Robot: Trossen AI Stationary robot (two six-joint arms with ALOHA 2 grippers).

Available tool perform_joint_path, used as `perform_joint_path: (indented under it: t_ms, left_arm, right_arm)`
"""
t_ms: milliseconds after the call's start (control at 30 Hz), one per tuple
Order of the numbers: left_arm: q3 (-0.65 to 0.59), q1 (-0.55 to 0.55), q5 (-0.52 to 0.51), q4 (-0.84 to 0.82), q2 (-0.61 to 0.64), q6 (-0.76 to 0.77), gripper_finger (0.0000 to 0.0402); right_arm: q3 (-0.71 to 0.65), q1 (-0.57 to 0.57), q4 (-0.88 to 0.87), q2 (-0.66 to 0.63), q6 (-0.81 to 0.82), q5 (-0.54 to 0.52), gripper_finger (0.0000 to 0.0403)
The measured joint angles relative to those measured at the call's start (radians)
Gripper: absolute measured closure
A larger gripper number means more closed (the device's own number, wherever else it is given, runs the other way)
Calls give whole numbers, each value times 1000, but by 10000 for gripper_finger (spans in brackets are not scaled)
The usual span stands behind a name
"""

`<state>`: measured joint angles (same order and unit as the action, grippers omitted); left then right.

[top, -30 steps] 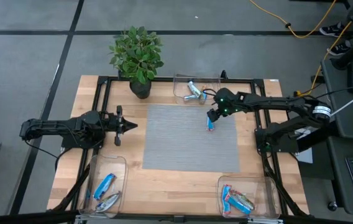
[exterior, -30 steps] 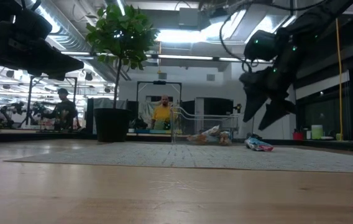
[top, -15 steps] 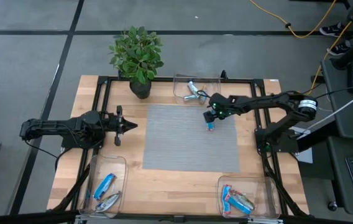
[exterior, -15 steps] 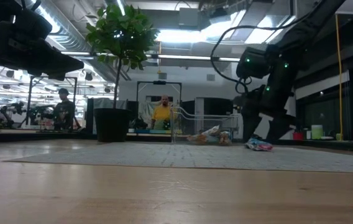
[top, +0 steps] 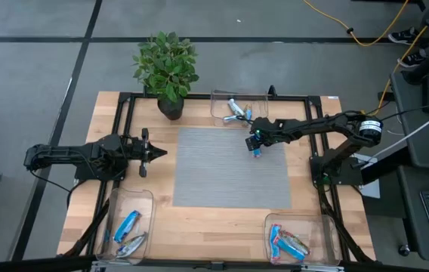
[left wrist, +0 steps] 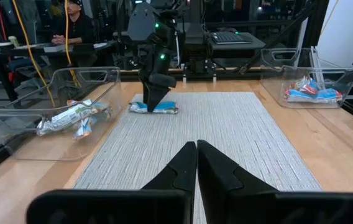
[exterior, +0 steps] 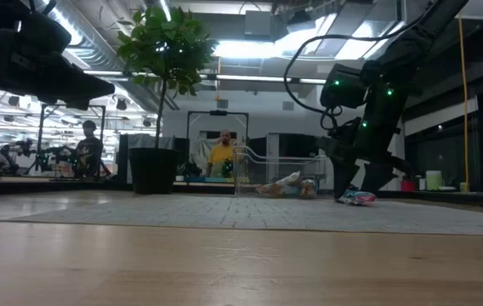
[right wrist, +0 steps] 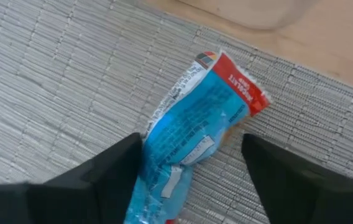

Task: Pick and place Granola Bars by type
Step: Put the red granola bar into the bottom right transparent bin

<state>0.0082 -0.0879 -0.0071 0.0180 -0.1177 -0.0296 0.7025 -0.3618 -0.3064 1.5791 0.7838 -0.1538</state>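
Observation:
A blue granola bar with a red end lies flat on the grey mat, toward its far right. My right gripper is open and slants down over the bar, one finger on each long side. It also shows low over the bar in the left wrist view, and in the low view as my right gripper. My left gripper is shut, level and holds nothing, waiting at the mat's left edge. My right gripper comes from above, slanting down, its fingers across the blue bar's middle. One finger stands right beside the bar's long edge; I cannot tell whether it touches. The other finger is apart. The bar lies flat on the mat.
A clear bin with silver bars stands at the far edge, just behind the right gripper. Two more bins hold bars at the near left and near right. A potted plant stands at the far left.
My right gripper has come down onto the blue bar, shifted slightly toward the table's left and turned about its wrist. The bar has stayed where it lay.

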Motion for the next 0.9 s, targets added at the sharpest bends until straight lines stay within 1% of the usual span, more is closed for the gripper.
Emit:
perform_joint_path:
  t_ms: [300,467,633,900]
  left_arm:
    - [0,0,0,0,0,0,389]
    - [0,0,0,0,0,0,391]
    - [0,0,0,0,0,0,395]
    - [0,0,0,0,0,0,390]
  right_arm:
    - [-1,-1,4,2,-28,12,255]
    - [-1,-1,4,-6,-30,24,311]
    - [-3,0,3,-45,-59,56,338]
    - [-3,15,-27,-150,-73,100,349]
